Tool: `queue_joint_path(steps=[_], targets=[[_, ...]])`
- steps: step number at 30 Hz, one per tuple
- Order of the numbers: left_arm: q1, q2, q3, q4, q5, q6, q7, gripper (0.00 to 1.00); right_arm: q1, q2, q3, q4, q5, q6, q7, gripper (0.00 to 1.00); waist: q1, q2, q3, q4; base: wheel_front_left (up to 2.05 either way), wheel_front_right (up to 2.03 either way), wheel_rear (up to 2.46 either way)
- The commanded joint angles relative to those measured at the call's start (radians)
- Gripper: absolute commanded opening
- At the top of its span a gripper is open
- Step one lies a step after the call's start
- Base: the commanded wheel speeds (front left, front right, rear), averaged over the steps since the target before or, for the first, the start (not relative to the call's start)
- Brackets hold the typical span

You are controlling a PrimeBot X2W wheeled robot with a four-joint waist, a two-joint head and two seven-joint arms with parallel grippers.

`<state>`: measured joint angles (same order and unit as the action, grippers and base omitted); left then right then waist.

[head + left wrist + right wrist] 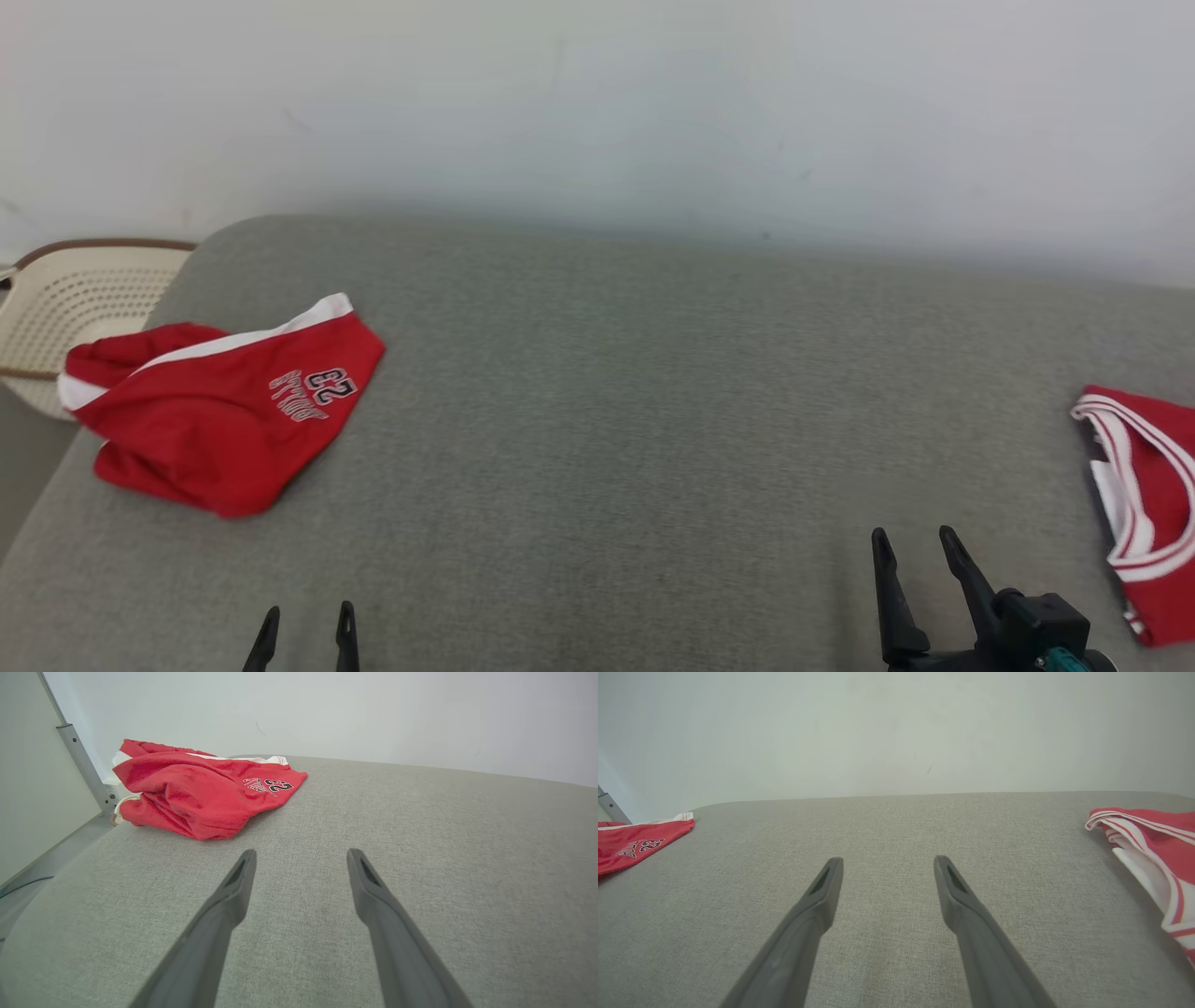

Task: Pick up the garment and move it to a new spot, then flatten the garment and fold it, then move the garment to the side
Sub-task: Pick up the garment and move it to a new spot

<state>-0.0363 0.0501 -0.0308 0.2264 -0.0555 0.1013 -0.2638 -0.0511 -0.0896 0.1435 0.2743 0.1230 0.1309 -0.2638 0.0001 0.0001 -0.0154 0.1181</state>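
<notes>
Red shorts (224, 411) with a white stripe and the number 23 lie crumpled at the far left of the grey cushion (607, 420); they also appear in the left wrist view as the shorts (196, 791) and at the left edge as the shorts (630, 844). A red jersey (1148, 504) with white trim lies folded at the right edge, seen again as the jersey (1153, 854). My left gripper (306, 616) is open at the bottom left, below the shorts and apart from them. My right gripper (915, 539) is open at the lower right, left of the jersey, holding nothing.
A cream perforated basket (65, 308) with a brown rim stands beyond the cushion's left end. A pale wall (597, 103) rises behind the cushion. A grey metal post (81, 763) stands to the left of the shorts.
</notes>
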Motion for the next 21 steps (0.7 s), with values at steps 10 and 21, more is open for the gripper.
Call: queue_joint_path(steps=[10,21], targets=[[0.035,0.000,0.051,0.001,-0.017,0.009,0.000,1.00,-0.029,-0.006,0.050,-0.006,0.007,-0.001,-0.001,1.00,-0.0001,-0.0001,0.039,0.183,0.00,0.00,0.00],[0.021,0.001,0.074,0.018,-0.038,0.000,0.000,1.00,-0.048,-0.016,0.095,0.013,0.014,-0.001,-0.001,1.00,-0.0001,-0.0001,0.051,0.273,0.00,0.00,0.00]])
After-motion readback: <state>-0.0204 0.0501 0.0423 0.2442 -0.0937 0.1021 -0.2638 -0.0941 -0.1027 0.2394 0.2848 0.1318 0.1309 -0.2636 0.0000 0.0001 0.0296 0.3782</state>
